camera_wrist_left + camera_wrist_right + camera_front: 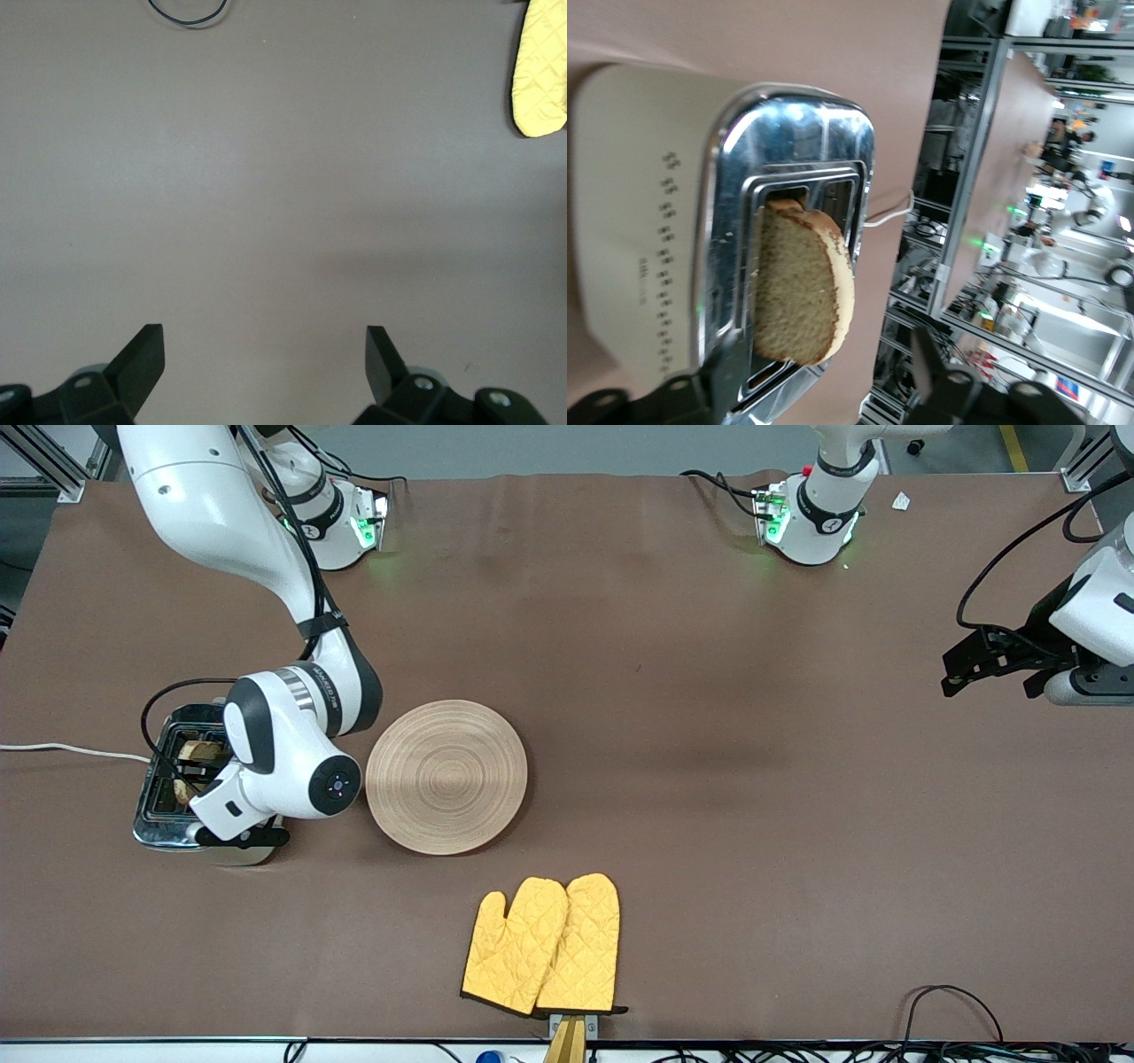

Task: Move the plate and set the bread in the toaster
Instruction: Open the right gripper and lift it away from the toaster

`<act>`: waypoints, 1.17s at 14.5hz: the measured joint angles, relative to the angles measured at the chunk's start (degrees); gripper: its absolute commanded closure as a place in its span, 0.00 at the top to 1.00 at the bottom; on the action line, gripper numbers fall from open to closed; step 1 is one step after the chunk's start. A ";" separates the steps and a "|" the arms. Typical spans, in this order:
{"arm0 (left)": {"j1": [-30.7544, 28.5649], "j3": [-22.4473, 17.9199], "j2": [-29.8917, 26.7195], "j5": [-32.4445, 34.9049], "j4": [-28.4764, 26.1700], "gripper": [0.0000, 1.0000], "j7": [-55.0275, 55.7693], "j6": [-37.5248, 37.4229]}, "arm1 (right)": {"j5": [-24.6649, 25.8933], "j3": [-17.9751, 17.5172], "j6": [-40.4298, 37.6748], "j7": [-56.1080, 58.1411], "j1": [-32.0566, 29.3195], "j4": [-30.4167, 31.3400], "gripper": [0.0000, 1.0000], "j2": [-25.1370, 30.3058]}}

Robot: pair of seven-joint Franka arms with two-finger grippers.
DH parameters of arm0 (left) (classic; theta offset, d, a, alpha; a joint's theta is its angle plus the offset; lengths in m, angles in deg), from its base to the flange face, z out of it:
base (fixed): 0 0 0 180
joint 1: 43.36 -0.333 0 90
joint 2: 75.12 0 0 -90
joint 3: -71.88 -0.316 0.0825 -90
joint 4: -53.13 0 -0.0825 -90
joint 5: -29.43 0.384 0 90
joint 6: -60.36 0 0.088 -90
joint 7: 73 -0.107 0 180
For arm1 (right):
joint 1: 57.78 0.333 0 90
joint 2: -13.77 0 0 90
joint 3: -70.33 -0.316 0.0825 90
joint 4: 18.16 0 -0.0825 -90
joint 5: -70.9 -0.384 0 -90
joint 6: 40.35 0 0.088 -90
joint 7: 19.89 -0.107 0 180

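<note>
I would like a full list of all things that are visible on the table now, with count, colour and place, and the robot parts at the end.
toaster: one, chrome top and cream sides, at the right arm's end of the table.
bread: one slice, light brown, standing in a toaster slot, partly sticking out.
plate: one, light beige, beside the toaster.
oven mitts: two, yellow, nearer to the front camera than the plate.
white cord: one, running from the toaster.
table: one, brown.
right gripper: open, over the toaster.
left gripper: open, waiting over bare table.

plate (pixel 446 777) beside toaster (pixel 168 797), mitts (pixel 542 945) nearer
</note>
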 measured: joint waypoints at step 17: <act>-0.03 -0.01 0.07 0.00 0.31 1.00 0.02 0.99 | -39.34 0.63 -0.47 15.93 -14.76 -5.95 1.00 22.94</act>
